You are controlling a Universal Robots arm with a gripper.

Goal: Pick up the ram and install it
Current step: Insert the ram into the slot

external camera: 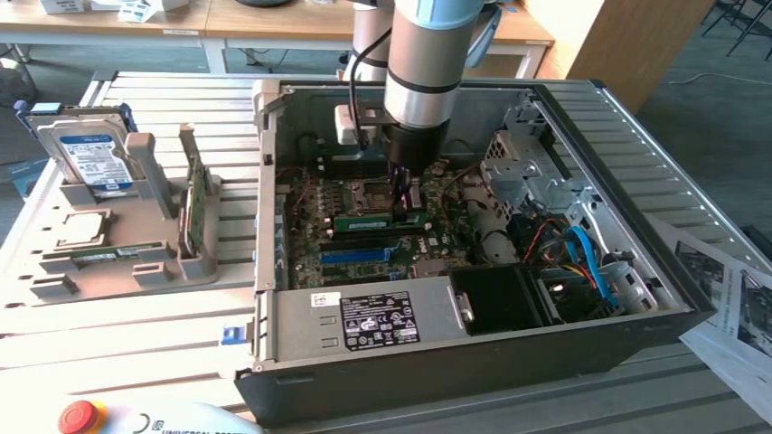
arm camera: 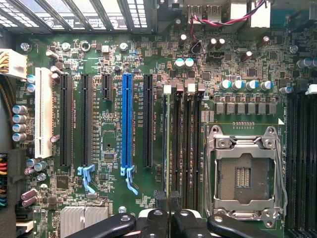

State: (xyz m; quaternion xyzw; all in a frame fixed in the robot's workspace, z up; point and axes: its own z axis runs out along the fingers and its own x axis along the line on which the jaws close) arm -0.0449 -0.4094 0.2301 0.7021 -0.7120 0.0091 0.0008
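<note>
Exterior view: one robot arm reaches down into an open black computer case point(external camera: 507, 357) standing on the slatted grey tabletop point(external camera: 157, 90). Its gripper point(external camera: 408, 210) stands just beside the empty silver-framed CPU socket point(external camera: 376, 192). The fingers are clenched on the ram point(external camera: 362, 220), a long, thin green circuit-board stick. It lies level along the memory slots, next to the socket on the side towards the one blue expansion slot point(external camera: 362, 255). I cannot tell whether it is seated.

In the wrist view the two black fingers point(arm camera: 154, 220) meet over the black memory slots point(arm camera: 185, 144), which run just beside the socket. The ram shows there as a thin edge between them. Beyond these slots from the socket lie the blue slot and one white slot point(arm camera: 43, 111).

Well apart from the socket, outside the case, one grey plastic holder point(external camera: 145, 271) carries one silver hard drive with a blue label point(external camera: 85, 154) and one upright green expansion card point(external camera: 193, 208).
</note>
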